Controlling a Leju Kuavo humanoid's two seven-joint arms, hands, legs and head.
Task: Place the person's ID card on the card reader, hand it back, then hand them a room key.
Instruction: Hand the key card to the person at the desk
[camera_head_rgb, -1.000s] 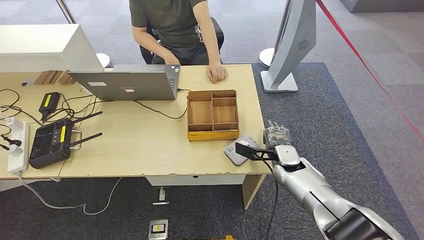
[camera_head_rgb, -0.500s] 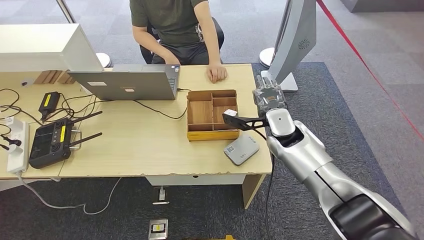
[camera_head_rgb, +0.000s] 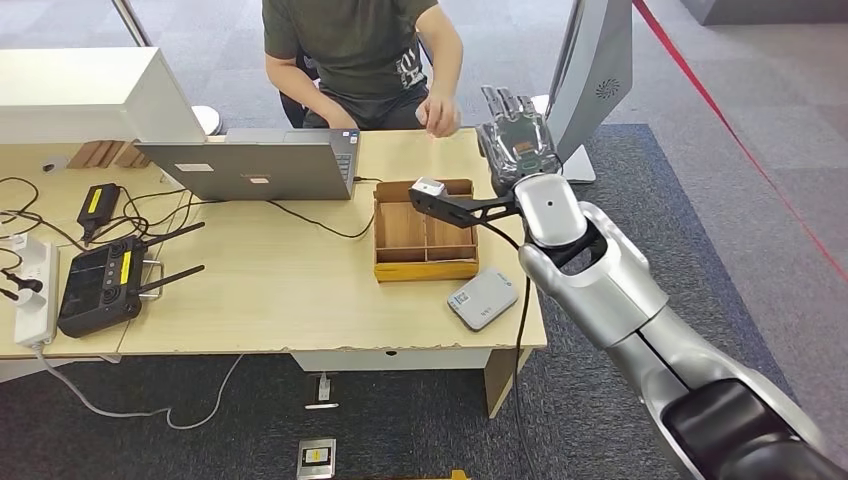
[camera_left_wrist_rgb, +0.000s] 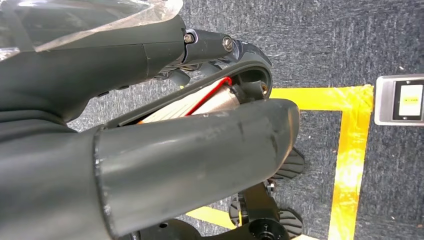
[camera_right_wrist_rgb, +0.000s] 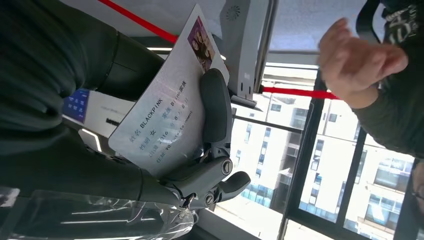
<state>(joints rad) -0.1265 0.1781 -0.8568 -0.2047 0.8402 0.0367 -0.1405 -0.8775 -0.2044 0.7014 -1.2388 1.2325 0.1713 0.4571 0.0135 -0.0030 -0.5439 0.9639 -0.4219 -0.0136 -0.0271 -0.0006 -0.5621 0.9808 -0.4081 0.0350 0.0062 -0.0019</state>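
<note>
The ID card (camera_right_wrist_rgb: 165, 120) in the right wrist view reads "BLACKPINK"; its smaller lines are partly readable.

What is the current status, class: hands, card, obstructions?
Right hand holds white photo ID card, raised toward person's hand. Left hand hangs over floor. Nothing between.

silver right arm (camera_head_rgb: 600, 290) with rounded shells, black elbow joint, black cable alongside. right hand (camera_head_rgb: 515, 135) dark grey, clear film at wrist. black camera bracket (camera_head_rgb: 462, 207) off the wrist.
</note>
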